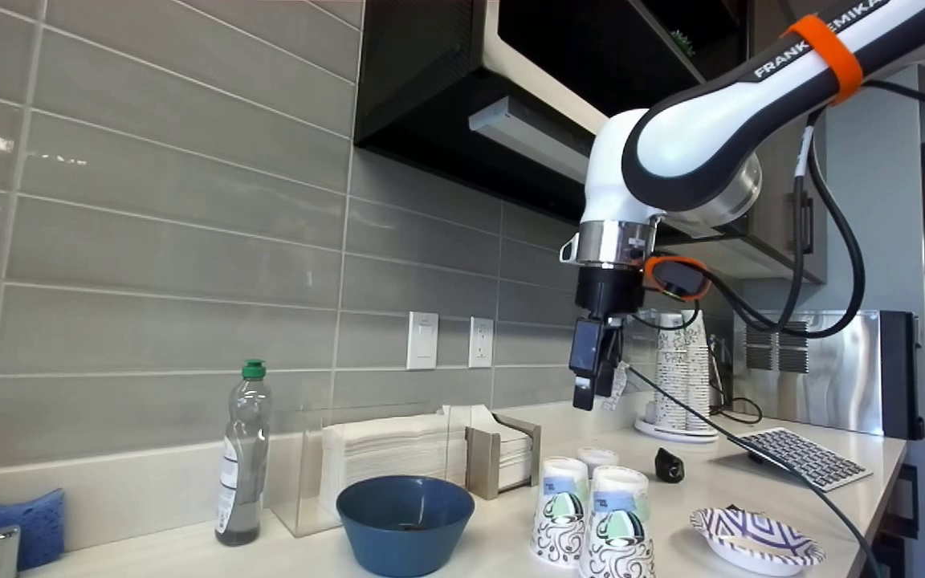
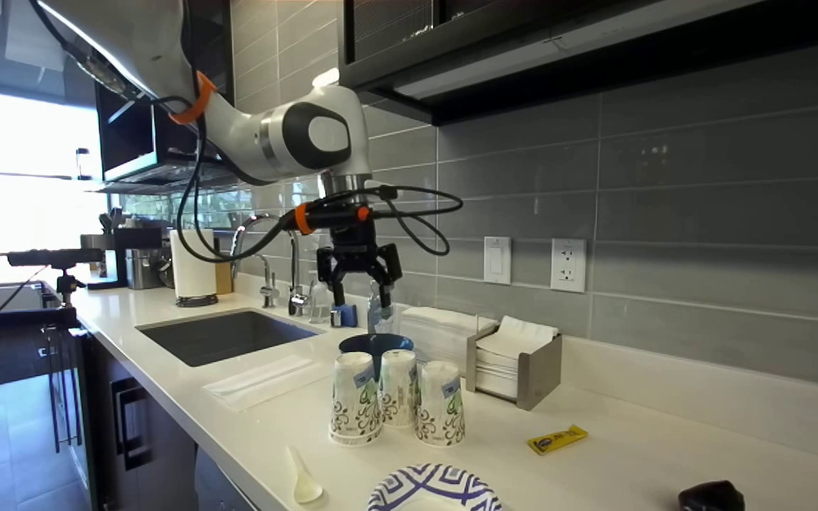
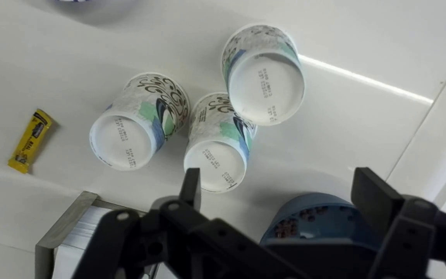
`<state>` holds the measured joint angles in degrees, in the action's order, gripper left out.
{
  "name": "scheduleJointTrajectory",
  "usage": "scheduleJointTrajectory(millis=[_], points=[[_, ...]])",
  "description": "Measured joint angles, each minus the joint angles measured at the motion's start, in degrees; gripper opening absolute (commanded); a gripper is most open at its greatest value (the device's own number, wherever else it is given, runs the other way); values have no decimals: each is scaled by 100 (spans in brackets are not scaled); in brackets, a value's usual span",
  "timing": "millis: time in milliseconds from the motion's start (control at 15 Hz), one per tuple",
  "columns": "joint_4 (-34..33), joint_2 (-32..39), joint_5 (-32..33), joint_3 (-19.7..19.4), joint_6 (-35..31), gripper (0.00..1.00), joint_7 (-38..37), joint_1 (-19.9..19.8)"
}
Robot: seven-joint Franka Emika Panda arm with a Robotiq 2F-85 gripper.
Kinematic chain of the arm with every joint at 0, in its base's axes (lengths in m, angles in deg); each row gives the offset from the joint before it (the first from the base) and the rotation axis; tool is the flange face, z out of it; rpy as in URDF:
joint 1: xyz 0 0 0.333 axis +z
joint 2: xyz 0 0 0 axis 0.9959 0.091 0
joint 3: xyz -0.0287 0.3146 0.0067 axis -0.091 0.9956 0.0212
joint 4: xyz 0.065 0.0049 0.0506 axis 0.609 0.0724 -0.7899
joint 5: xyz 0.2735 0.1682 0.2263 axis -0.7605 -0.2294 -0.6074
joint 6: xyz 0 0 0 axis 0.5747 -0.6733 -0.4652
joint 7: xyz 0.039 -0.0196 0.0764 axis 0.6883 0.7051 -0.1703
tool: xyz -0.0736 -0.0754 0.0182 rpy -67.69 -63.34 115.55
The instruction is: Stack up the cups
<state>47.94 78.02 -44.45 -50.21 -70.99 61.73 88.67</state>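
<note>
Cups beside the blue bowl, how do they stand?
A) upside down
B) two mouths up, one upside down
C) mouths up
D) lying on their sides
A: in the wrist view, all three cups show closed, code-printed bases facing up.

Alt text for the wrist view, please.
Three patterned cups stand upside down on a white counter, seen from above. The open, empty gripper spans the bottom, partly covering a blue bowl holding small brown pieces; a yellow packet and napkin holder are at left.
</note>
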Motion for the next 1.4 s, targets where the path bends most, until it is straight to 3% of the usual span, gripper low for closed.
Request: scheduleJointTrajectory(millis=[467,1400], points=[[-11,666,-336,-34,-805,100,-272,-66],[-155,1184,-323,-79,-961,100,-285,-221]])
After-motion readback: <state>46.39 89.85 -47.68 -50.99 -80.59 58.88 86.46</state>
